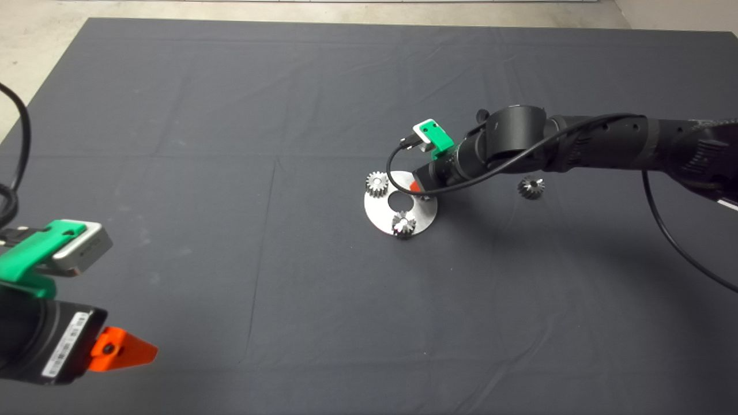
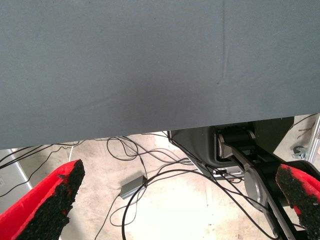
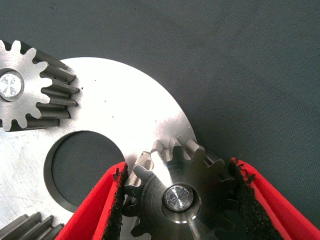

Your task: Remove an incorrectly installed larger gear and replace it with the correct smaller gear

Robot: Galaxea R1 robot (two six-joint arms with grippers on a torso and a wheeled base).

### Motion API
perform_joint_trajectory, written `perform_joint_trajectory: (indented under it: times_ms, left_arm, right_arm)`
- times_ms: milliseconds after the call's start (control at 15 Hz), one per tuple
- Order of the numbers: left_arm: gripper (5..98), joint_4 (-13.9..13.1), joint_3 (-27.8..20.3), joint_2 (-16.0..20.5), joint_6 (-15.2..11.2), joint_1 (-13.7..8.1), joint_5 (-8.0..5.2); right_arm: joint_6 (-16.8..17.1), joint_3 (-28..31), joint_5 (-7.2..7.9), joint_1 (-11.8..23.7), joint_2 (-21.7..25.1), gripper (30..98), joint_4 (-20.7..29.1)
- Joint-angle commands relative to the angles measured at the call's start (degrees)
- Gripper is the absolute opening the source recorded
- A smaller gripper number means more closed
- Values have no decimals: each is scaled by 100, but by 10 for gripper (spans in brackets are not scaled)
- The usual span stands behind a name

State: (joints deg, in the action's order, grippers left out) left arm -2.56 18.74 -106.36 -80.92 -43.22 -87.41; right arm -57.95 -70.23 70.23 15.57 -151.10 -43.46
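Larger gear [image 3: 210, 185] sits on its pin at the right edge of the round plate [image 3: 120, 110], mid-counter [image 1: 230, 115]. Right tool [image 3: 178, 167] is narrowed on it, pads touching teeth on both flanks. Smaller gear [image 1: 531, 187] lies loose on the mat, right of the plate. Also on the plate are 2 others: pale silver gear [image 3: 30, 85] and small shiny gear [image 1: 403, 223]. Left tool [image 2: 182, 172] is parked near-left, fingers wide.

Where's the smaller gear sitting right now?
In the head view the smaller gear lies loose on the dark mat, right of the round metal plate, just below the right arm.
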Motion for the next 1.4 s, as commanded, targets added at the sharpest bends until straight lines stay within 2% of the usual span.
perform_joint_trajectory:
  times_ms: [0,200,400,933,1067,1200,1333]
  left_arm:
    - [982,-51,-130,161,-26,-90,-420]
    - [982,-60,-182,258,-156,-88,-406]
    - [982,-78,-126,269,-134,-82,-435]
    - [982,-91,-91,251,-91,-82,-426]
    - [982,-86,-91,260,-91,-82,-418]
    - [982,-86,-91,260,-91,-82,-426]
    - [982,-86,-82,245,-91,-82,-426]
  right_arm:
    - [3,28,70,131,14,517,-128]
    - [-15,60,87,149,32,514,-122]
    - [-33,99,87,281,26,514,-93]
    - [-33,168,87,750,146,512,667]
    - [-33,419,94,817,267,512,793]
    - [-33,746,222,825,557,512,839]
    - [-24,993,272,817,897,511,839]
